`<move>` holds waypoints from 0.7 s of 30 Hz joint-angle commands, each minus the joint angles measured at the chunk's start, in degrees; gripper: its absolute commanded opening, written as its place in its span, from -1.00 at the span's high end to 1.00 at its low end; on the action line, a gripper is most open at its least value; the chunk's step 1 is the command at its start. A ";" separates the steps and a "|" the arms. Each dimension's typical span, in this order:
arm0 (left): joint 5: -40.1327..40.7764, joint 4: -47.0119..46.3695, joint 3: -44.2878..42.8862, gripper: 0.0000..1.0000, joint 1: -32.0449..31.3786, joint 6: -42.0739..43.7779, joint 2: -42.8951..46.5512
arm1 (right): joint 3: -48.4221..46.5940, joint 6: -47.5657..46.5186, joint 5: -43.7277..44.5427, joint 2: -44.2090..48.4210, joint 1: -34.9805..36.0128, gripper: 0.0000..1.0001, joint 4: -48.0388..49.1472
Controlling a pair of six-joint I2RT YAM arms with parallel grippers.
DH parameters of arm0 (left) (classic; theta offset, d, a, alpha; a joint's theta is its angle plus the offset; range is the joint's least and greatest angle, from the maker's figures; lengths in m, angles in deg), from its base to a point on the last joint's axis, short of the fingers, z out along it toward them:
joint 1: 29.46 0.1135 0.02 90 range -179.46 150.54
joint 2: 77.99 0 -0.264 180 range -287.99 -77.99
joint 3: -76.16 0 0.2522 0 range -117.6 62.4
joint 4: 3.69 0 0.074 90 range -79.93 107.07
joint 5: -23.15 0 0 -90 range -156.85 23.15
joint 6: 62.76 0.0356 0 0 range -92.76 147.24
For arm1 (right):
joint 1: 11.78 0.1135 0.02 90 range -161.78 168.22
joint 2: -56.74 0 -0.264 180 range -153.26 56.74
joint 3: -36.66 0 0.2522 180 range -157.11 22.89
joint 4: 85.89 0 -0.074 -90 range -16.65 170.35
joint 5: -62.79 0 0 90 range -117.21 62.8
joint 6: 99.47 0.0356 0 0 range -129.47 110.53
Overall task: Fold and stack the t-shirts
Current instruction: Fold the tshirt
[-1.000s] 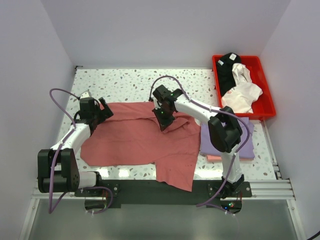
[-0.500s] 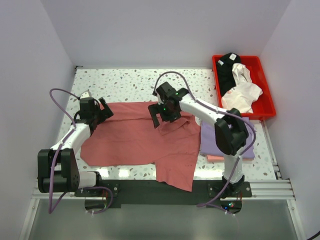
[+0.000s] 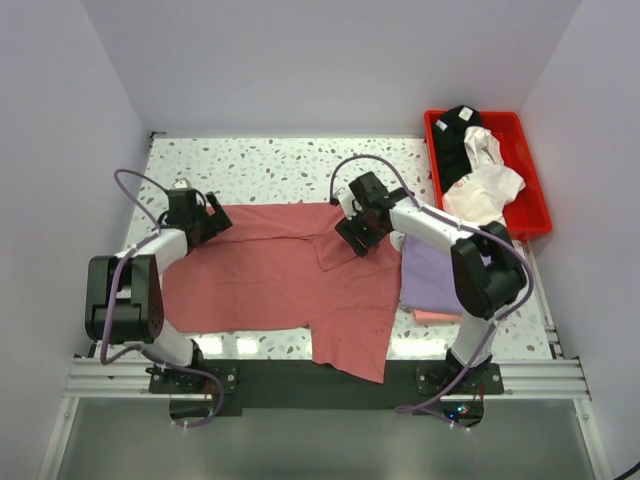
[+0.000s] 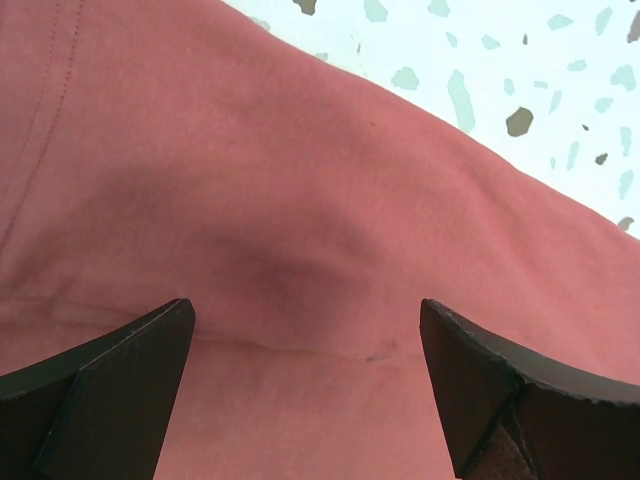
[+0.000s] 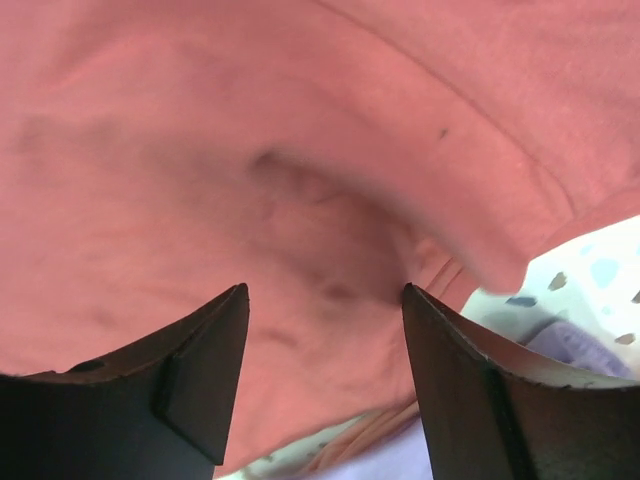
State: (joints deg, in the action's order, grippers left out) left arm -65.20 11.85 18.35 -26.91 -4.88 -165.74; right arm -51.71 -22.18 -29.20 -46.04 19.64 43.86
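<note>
While open over the red t-shirt [image 3: 270,280], left fingers [image 4: 110,400] and right fingers [image 5: 200,390] empty.

My left arm [image 3: 165,243] and right arm [image 3: 430,222] have white links and black joint housings. A lavender cable [image 3: 365,157] loops along each. The left gripper [image 4: 305,310] and right gripper [image 5: 324,292] carry black wedge-shaped fingers [image 4: 110,390]. The bases share a black plate [image 3: 300,385] at the table's near edge.

The white speckled table [image 3: 260,165] carries a dusty red cloth t-shirt [image 3: 270,285] spread flat, a folded lavender shirt [image 3: 435,280] atop a pale pink shirt [image 3: 428,316] touching its right edge, and a red plastic tray [image 3: 537,190] farther right of it.
</note>
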 commanded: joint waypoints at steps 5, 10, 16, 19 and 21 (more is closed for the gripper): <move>3.44 -2.23 -6.92 -1.00 0.00 -1.02 -6.12 | -4.50 -7.06 7.10 -4.44 -0.83 -0.28 1.59; 5.29 -1.87 -8.15 -1.00 0.79 -1.37 -8.40 | -5.11 -8.29 9.11 -5.67 -0.83 -0.22 0.89; 5.91 0.94 -8.94 -1.00 2.02 -1.63 -9.81 | -6.07 -8.38 12.54 -7.43 -0.83 0.39 -0.86; 6.17 1.03 -8.68 -1.00 2.46 -1.63 -9.90 | -6.51 -8.30 12.02 -8.13 -0.83 0.40 -1.57; 6.17 1.03 -8.68 -1.00 2.64 -1.63 -10.08 | -6.69 -8.21 11.23 -8.49 -0.83 0.47 -1.74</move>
State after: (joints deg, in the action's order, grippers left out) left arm -60.41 12.73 11.35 -24.97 -5.34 -175.02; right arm -56.06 -29.77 -18.95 -54.26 18.92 43.64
